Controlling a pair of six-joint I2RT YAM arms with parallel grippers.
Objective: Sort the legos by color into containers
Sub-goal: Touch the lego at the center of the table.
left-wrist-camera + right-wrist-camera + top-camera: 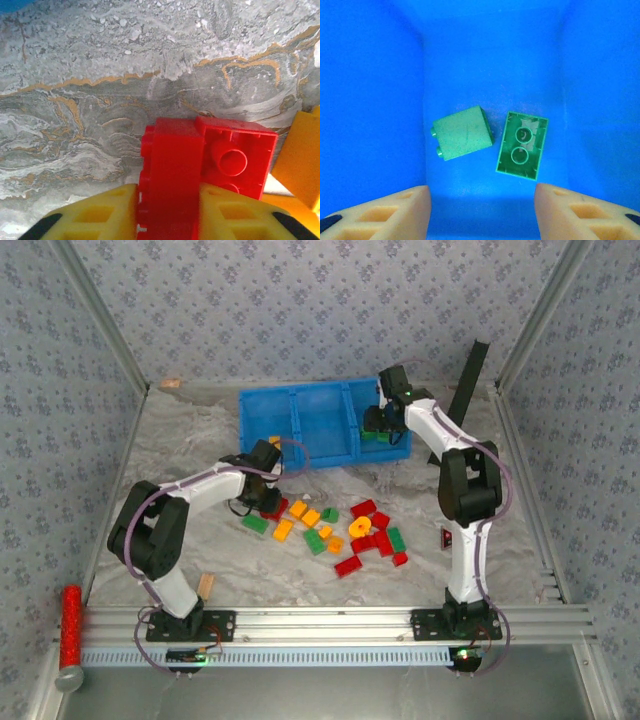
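Observation:
My left gripper [167,212] is shut on a red brick [172,170] at table level, touching a second red brick [235,157] that lies upside down beside it. From above, this gripper [268,502] sits at the left end of the scattered red, green and orange legos [335,530]. My right gripper [482,207] hangs open over the right compartment of the blue bin [300,405]. Two green bricks [462,132] [521,145] lie loose on that compartment's floor. An orange brick [274,441] shows in the left compartment.
A tan wooden block [207,586] lies near the left arm's base. A long red cylinder [71,625] rests on the front rail at the left. A dark bar [470,375] leans at the back right. An orange brick [300,160] lies right of the held one.

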